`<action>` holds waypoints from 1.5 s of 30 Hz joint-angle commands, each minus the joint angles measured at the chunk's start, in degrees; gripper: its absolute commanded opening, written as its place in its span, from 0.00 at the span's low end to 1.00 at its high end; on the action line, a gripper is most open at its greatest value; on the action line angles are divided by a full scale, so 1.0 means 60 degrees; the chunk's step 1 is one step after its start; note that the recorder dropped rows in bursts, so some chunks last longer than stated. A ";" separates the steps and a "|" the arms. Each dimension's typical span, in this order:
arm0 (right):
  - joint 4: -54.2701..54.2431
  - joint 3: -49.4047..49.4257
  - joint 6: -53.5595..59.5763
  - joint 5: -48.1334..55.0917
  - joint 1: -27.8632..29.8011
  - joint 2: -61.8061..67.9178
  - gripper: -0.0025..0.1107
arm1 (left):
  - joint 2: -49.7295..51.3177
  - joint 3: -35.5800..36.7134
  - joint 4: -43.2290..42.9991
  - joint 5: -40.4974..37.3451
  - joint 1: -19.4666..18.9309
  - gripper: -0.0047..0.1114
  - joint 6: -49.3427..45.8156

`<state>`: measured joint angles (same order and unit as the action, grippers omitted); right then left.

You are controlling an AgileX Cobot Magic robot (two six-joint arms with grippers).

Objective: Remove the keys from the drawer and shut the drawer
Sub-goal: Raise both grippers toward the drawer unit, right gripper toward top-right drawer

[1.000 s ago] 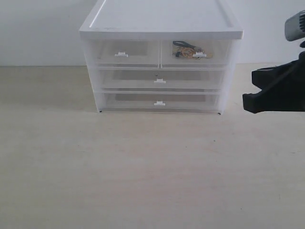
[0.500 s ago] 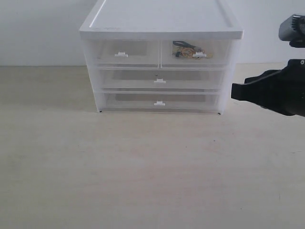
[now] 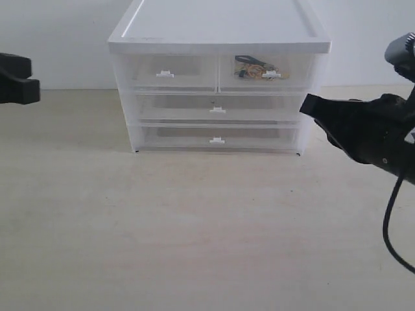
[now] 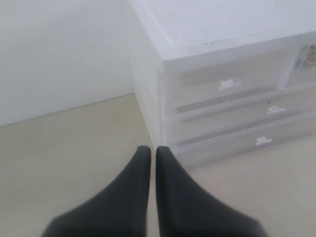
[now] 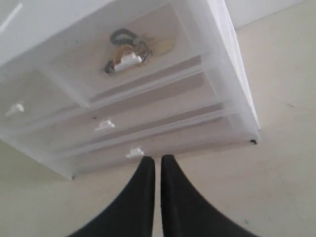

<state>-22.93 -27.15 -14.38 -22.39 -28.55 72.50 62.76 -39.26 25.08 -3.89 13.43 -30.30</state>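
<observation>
The keys [image 3: 258, 69] lie inside the drawer [image 3: 292, 72], the clear right-hand half-width one at the top of the white cabinet [image 3: 214, 26]; it sits pushed in, its white tab handle [image 3: 272, 75] in front of the keys. In the right wrist view the keys [image 5: 129, 48] show through the drawer front [image 5: 148, 64]. My right gripper [image 3: 306, 105] hovers shut just right of the cabinet, at drawer height. My left gripper [image 3: 32, 82] is shut at the far left edge, well away from the cabinet. Both wrist views show the fingers [image 4: 142, 158] [image 5: 148, 165] pressed nearly together with nothing between.
The left-hand twin drawer [image 3: 166, 71] and two wide drawers [image 3: 218, 107] [image 3: 217, 137] below are all pushed in. Pale wooden tabletop [image 3: 194, 227] stretches in front of the cabinet; a white wall [image 3: 52, 39] stands behind. A black cable [image 3: 389, 220] hangs from the right arm.
My right gripper has moved left toward the cabinet's right side. My left gripper has come into view at the left edge. The drawer and keys have not moved.
</observation>
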 commanded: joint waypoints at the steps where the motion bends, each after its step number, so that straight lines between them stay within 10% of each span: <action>1: 0.0212 0.1053 -0.2758 -0.2585 -0.0785 0.0022 0.02 | 0.1002 -0.0771 -0.0072 0.0145 0.0536 0.08 -0.0693; 12: 0.0875 0.3183 -0.8146 -0.6225 -0.1157 0.0027 0.02 | 0.2148 -0.1423 -0.0115 0.0470 0.0761 0.08 -0.1246; 25: 0.1372 0.1608 -0.8122 -0.6509 -0.1157 0.1616 0.02 | 0.2715 -0.1488 -0.0115 0.1654 0.1958 0.08 -0.2139; 38: 0.1116 -0.0022 -1.0880 -0.7929 -0.1235 0.6345 0.02 | 0.2910 -0.1488 -0.0115 0.2164 0.1974 0.08 -0.2791; 45: 0.1117 -0.1202 -0.9060 -0.7929 -0.1235 0.6477 0.02 | 0.3947 -0.1488 -0.0115 0.2494 0.1974 0.08 -0.2912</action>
<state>-16.29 -32.34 -73.82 -69.09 -35.89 111.52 84.11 -47.92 24.21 9.31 25.06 -47.40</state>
